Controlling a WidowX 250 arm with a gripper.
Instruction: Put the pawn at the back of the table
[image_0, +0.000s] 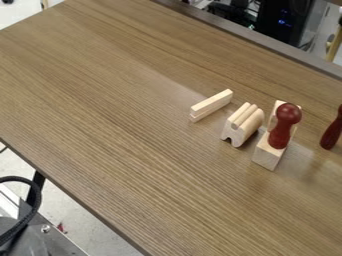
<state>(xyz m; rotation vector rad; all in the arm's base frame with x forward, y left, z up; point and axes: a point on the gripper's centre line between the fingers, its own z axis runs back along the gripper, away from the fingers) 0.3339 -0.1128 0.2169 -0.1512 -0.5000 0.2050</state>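
Observation:
A dark red pawn (280, 132) with a round head stands upright on a pale wooden block (268, 154), toward the right side of the table (120, 115). At the right edge of the camera view is a second dark red, rounded piece (331, 134), cut off by the border; whether it is also a pawn I cannot tell.
Left of the pawn's block sits a grooved pale wooden piece (242, 125), with narrow stacked wooden bars (211, 105) farther left. Black equipment (287, 22) stands beyond the table's far edge. A black cable and metal base (41, 231) are beside the near-left edge.

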